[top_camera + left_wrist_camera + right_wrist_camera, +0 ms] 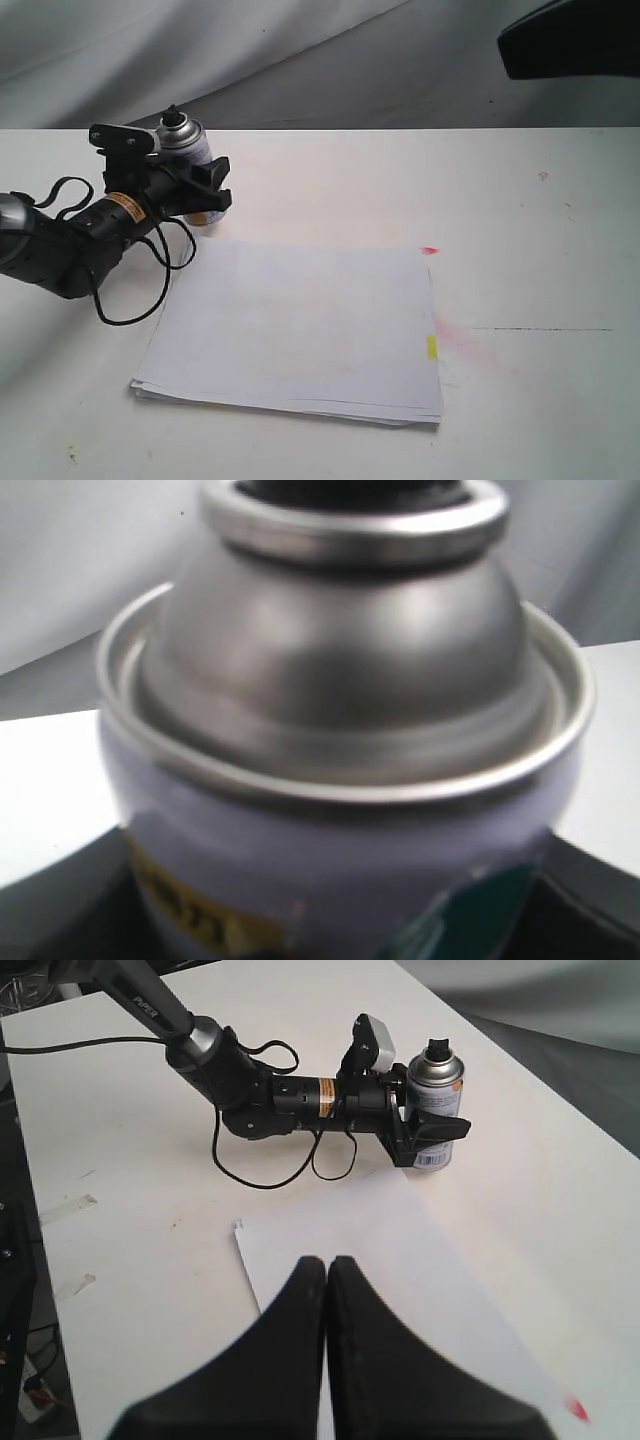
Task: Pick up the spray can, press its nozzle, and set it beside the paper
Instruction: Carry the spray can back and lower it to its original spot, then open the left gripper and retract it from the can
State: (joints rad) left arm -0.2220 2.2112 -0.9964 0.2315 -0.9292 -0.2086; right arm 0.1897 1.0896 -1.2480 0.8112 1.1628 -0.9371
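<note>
Paper (290,330), a thin white stack with a pink tab (430,250) at its far right corner and a yellow tab (432,347) on its right edge, lies nearest the exterior camera on the white surface (520,230). Just past the stack's far left corner is the spray can (190,145), upright, its base held above the surface. The left gripper (205,190) comes in low from the side, its fingers clasping the can's lower body, which fills the left wrist view up to the silver dome. The black nozzle (173,115) stands clear above, with nothing touching it.

The right gripper (326,1265) hangs well apart high to the right of the paper, its fingers pressed together and holding nothing.

By this evidence the grasp and the lift are made, while the final placing appears to lie ahead.

Room looks tight behind the can, where the surface's far edge runs close. A black cable (130,315) loops from the left arm down near the paper's left edge. Broad bare surface opens to the right of the stack, and a narrower strip lies along its far side.
</note>
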